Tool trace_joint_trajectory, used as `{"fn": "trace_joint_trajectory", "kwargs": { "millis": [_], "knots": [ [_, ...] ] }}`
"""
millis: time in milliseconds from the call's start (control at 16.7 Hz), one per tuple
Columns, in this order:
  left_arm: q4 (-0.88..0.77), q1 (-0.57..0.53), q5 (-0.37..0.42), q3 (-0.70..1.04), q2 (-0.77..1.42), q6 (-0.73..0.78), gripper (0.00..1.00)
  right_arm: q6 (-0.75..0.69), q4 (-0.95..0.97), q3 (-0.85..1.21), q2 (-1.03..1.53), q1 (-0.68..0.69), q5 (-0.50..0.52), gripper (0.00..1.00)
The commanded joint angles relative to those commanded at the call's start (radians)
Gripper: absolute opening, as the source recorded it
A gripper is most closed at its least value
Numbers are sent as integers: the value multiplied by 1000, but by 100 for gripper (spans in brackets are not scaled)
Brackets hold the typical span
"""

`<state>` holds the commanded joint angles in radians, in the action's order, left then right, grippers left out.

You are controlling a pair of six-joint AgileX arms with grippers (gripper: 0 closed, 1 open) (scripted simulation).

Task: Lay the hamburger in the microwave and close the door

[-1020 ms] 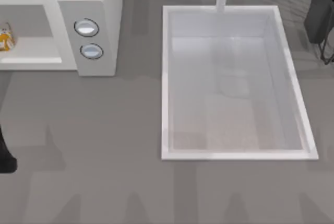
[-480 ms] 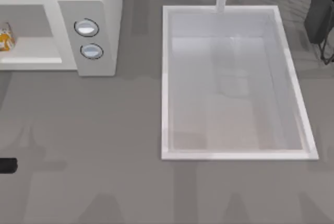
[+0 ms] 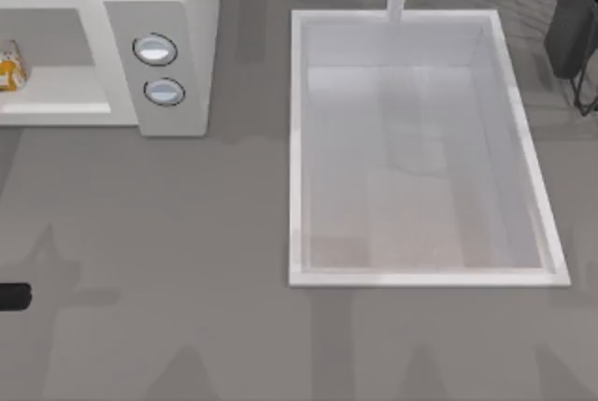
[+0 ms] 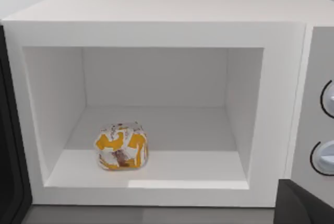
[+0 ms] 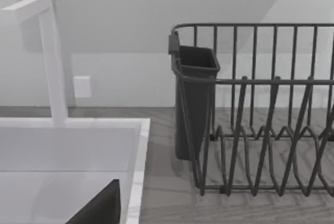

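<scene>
Inside the microwave point(image 4: 156, 20) cavity, the hamburger point(image 4: 121, 145) sits on the floor; the door point(image 4: 10, 145) stands open; I cannot tell either gripper's finger state.

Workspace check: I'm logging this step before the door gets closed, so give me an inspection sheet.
Surface: grey table, bare in front of the microwave.
Job's things: hamburger lies inside the microwave, on the cavity floor; door open, dark edge beside the cavity.
Clutter: nothing seen.
Grippers: left gripper at the table's left edge; right gripper dark part over the sink.
Cables: nothing seen.
Surroundings: sink, faucet, dish rack with a dark cup.
</scene>
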<state>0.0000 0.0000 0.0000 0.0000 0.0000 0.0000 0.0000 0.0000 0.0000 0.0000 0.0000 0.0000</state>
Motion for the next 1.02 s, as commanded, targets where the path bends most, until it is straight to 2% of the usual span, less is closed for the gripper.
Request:
{"fn": "trace_joint_trajectory", "kwargs": {
  "millis": [540, 840, 1020],
  "knots": [
    [-129, -24, -24, -16, -145, -2, 0, 0, 0, 0, 0, 0, 0, 100],
    [-128, -25, -28, -12, -143, -2, 0, 0, 0, 0, 0, 0, 0, 100],
    [-111, -79, -83, -15, -132, -2, 0, 0, 0, 0, 0, 0, 0, 100]
  ]
}}
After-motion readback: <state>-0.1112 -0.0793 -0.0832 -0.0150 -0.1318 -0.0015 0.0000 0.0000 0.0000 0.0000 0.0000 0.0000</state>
